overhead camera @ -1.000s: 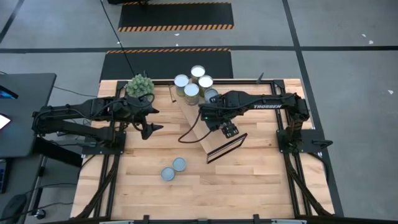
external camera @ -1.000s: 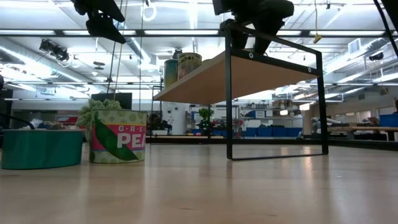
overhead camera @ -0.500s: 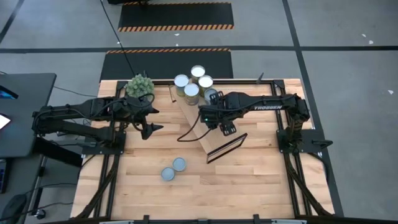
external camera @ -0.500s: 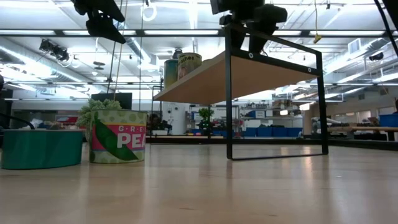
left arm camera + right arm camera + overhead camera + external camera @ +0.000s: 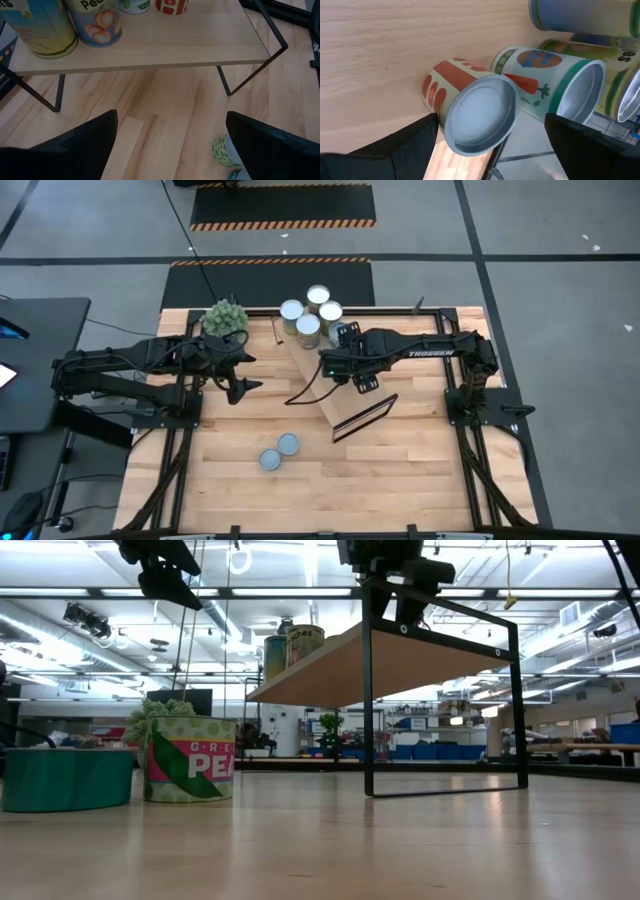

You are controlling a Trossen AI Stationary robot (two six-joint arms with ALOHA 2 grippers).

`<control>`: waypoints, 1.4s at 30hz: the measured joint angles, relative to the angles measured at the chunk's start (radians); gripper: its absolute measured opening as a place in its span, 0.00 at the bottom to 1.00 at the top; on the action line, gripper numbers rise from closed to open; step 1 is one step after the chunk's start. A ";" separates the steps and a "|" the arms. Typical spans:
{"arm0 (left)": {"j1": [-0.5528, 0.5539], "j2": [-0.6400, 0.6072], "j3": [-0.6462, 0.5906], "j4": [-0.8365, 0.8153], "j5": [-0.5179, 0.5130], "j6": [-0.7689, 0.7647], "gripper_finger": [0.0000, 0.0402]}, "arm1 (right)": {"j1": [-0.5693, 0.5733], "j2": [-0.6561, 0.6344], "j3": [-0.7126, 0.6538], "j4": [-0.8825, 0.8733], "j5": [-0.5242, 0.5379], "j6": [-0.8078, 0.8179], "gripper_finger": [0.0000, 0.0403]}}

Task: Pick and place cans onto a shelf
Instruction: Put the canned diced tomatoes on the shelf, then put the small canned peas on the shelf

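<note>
The shelf (image 5: pixel 340 385) is a light-wood plank on a dark frame, lying slantwise mid-table. Several cans (image 5: pixel 308 324) with silvery tops stand on its far end. They also show in the low view (image 5: pixel 292 644) and the left wrist view (image 5: pixel 95 22). My right gripper (image 5: pixel 358 376) is open and empty above the shelf. A red-patterned can (image 5: pixel 470 107) and a carrot-label can (image 5: pixel 540 90) stand just ahead of it. My left gripper (image 5: pixel 243 387) is open and empty, raised left of the shelf. Two more cans (image 5: pixel 279 451) stand on their bases on the table near the front.
A green spiky plant ball (image 5: pixel 224 316) sits at the far left. In the low view, a pea-label can (image 5: pixel 190 760) and a teal can (image 5: pixel 65 778) stand on the table left of the shelf's dark frame (image 5: pixel 440 690). Bare tabletop (image 5: pixel 400 470) lies at the near right.
My right gripper has moved a little toward the table's far edge, along the shelf, toward the cans at its far end. My left arm has kept still, and no can has moved.
</note>
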 joint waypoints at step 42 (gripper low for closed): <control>-0.394 0.454 0.000 0.026 -0.001 0.001 0.94 | 0.395 -0.259 0.001 -0.034 0.050 0.680 0.93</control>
